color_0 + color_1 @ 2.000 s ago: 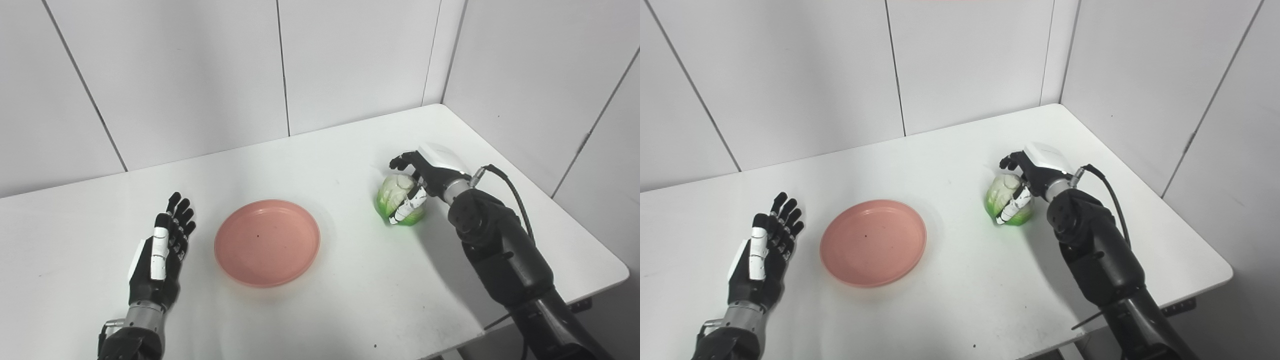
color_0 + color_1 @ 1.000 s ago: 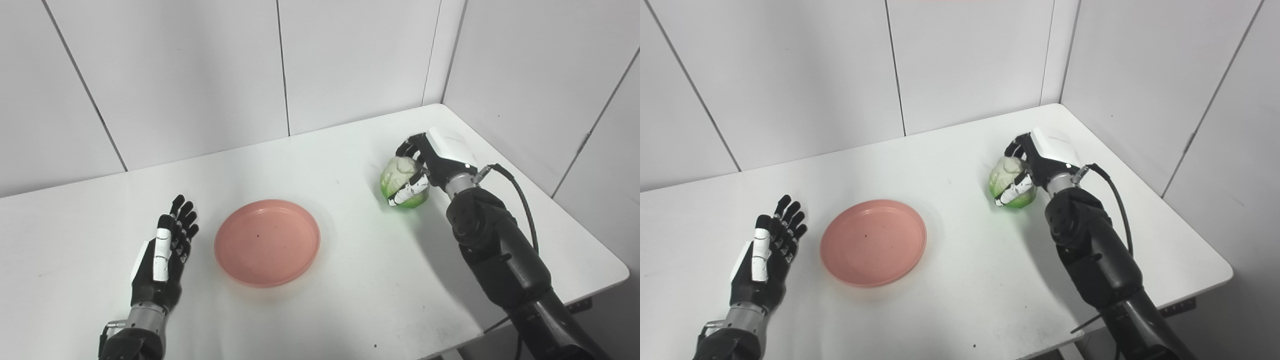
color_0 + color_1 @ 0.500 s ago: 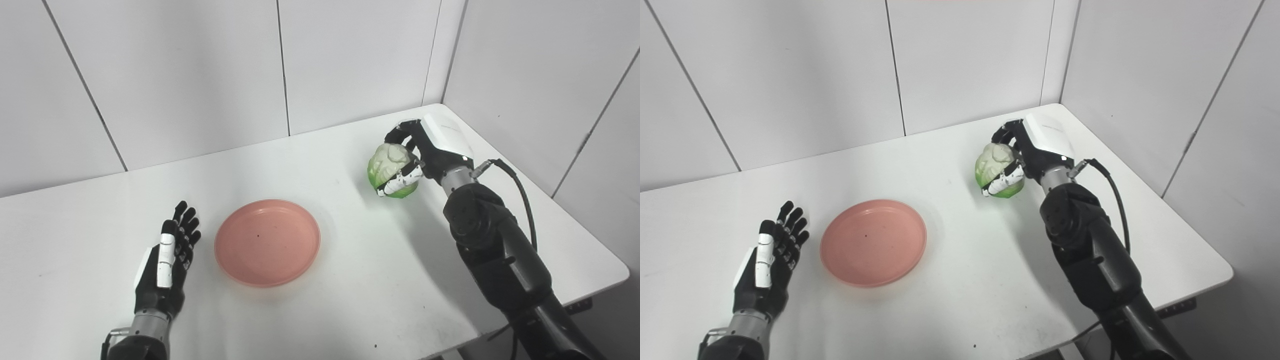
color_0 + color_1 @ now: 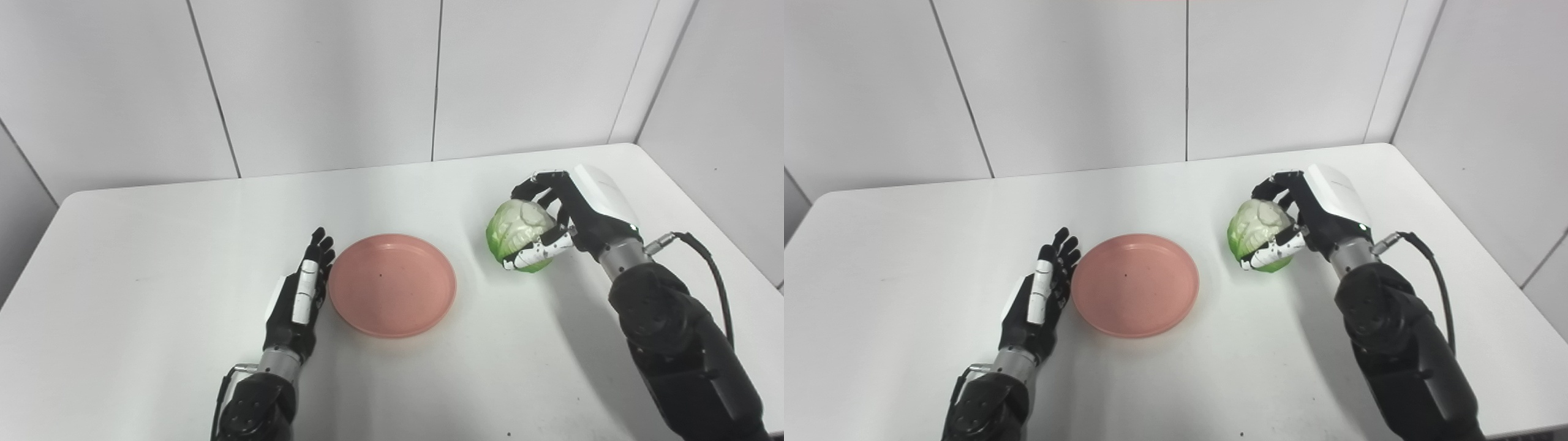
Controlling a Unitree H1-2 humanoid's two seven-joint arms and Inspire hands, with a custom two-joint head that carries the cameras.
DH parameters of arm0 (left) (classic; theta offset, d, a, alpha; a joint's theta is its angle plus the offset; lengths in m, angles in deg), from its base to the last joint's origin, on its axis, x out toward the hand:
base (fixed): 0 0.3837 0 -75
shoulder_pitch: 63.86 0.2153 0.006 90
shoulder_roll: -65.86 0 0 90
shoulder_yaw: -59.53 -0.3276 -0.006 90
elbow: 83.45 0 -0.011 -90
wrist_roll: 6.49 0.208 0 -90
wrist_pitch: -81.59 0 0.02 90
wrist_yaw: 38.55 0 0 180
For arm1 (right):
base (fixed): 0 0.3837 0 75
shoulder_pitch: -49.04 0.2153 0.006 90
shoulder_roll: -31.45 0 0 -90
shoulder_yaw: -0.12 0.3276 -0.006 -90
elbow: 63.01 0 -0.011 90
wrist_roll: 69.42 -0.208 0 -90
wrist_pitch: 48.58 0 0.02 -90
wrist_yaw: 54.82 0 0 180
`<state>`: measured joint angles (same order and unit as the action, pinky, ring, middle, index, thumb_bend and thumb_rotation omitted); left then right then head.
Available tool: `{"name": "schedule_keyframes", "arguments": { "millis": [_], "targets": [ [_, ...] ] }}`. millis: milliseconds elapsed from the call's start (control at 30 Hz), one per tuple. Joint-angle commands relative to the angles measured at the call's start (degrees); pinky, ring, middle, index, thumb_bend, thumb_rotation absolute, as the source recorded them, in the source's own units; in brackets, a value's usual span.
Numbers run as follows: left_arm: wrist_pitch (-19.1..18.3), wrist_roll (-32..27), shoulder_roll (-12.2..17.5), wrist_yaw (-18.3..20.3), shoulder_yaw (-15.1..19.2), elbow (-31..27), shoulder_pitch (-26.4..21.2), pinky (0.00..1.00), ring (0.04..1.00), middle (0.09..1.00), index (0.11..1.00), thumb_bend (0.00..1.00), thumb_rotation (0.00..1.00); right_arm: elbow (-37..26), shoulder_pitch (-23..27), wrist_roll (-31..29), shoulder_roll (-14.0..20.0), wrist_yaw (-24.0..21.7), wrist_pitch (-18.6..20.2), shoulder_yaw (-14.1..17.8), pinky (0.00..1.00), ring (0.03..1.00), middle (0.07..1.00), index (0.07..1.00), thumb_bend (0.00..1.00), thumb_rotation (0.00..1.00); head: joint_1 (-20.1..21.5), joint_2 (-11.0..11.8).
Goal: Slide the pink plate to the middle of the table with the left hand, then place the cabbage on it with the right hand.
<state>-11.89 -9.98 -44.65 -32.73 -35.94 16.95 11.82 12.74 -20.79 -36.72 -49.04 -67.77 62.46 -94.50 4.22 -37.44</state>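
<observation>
A white table [image 4: 153,245] with rounded corners fills the lower part of the view, its surface smooth with a few small dark specks. Behind it and along the right side stand pale grey wall panels [image 4: 318,79], divided by thin dark vertical seams. Even, soft light casts faint shadows on the tabletop

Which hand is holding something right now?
The right hand: its fingers wrap the cabbage, held to the right of the pink plate. The left hand is open and empty, held edge-on beside the plate's left rim.
</observation>
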Motion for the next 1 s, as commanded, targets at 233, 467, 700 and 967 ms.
{"name": "schedule_keyframes", "arguments": {
  "millis": [233, 467, 700, 967],
  "targets": [
    [0.83, 5.09, -2.10, -2.84, -2.84, 0.70, -1.21, 1.00, 1.000, 1.000, 1.000, 0.80, 1.00, -2.22, 3.44, -2.01, -1.59, -0.16, -4.36, -2.39, 0.38, 0.431, 0.489, 0.498, 0.52, 0.00, -2.62, -0.12],
    [3.25, 6.38, -2.61, -3.97, -3.16, 2.07, -1.48, 1.00, 1.000, 1.000, 1.000, 0.80, 1.00, -0.21, 5.71, -3.13, -3.60, -0.81, -5.79, -5.79, 0.36, 0.414, 0.482, 0.515, 0.52, 0.00, -3.31, -0.19],
    [4.61, 6.98, -2.65, -4.58, -3.21, 3.25, -2.05, 1.00, 1.000, 1.000, 1.000, 0.79, 1.00, 1.89, 8.30, -0.66, -6.06, -1.35, -5.52, -10.25, 0.30, 0.378, 0.475, 0.532, 0.51, 0.00, -3.05, -0.13],
    [4.36, 7.22, -2.47, -4.61, -2.92, 3.04, -2.13, 1.00, 1.000, 1.000, 1.000, 0.78, 1.00, 6.61, 10.41, 3.13, -8.70, -0.29, -7.11, -14.74, 0.32, 0.384, 0.484, 0.525, 0.51, 0.00, -2.02, -0.11]
  ]
}}
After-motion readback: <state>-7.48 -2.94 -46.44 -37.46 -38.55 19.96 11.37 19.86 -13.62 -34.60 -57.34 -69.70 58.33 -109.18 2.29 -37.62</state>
